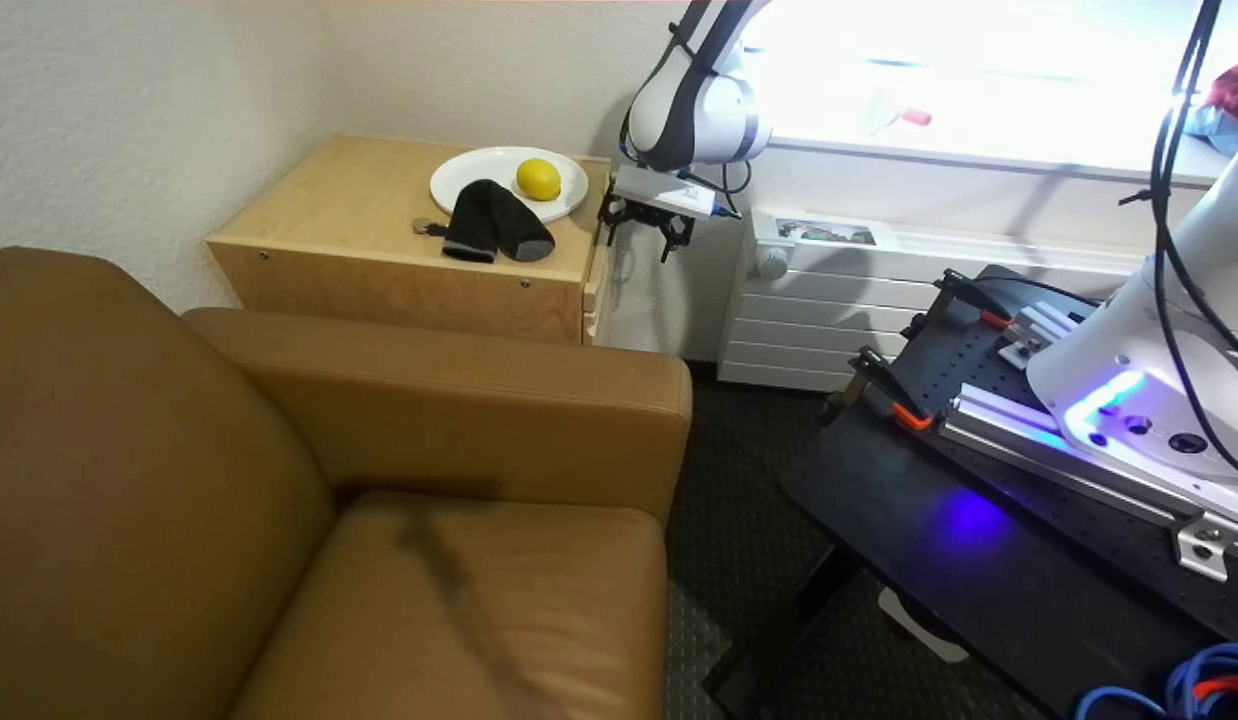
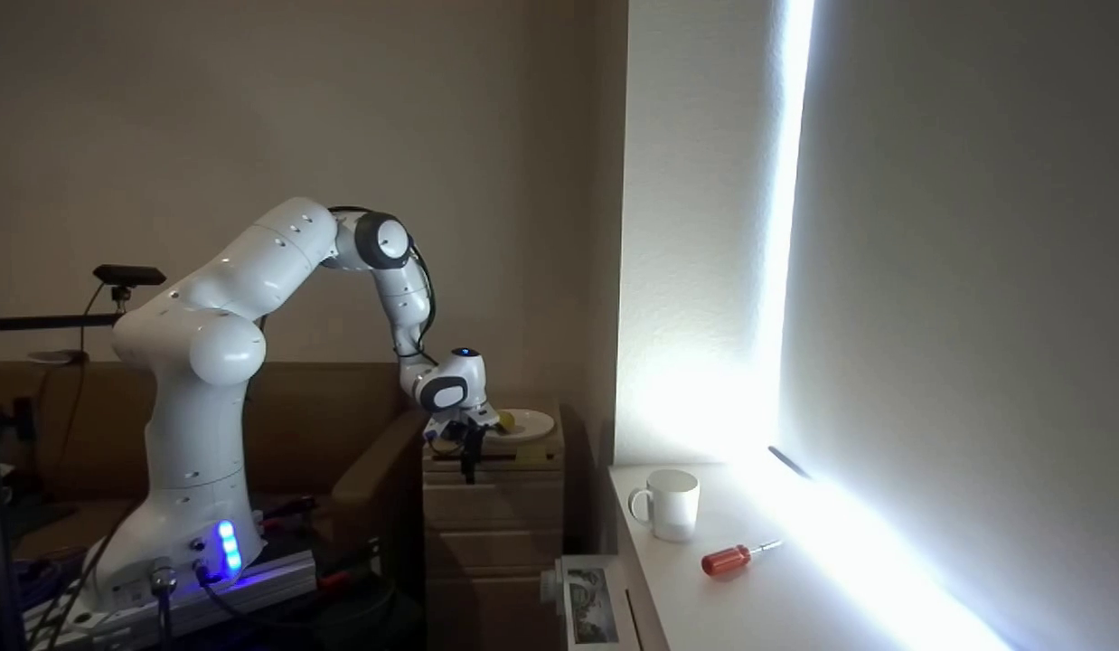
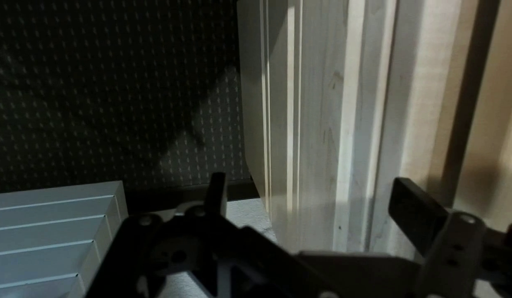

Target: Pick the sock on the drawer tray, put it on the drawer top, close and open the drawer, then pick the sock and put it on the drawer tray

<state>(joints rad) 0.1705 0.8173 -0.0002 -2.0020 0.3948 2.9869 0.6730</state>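
Sock (image 1: pixel 490 214), black, on the drawer top (image 1: pixel 339 195), apparently lapping a plate (image 1: pixel 499 163); end effector (image 3: pixel 308 183), jaws apart, holding nothing, by the drawer (image 3: pixel 423 91); probable risk: an off-centre push jamming it, or a jolt rolling the yellow fruit (image 1: pixel 538 179).

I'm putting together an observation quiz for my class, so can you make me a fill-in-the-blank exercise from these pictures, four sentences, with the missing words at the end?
The yellow fruit sits on a white ____.
The sock on the drawer top is mostly coloured ____.
The fingers are not shut but ____.
The screwdriver handle near the mug is coloured ____.

Missing words: plate; black; open; red.
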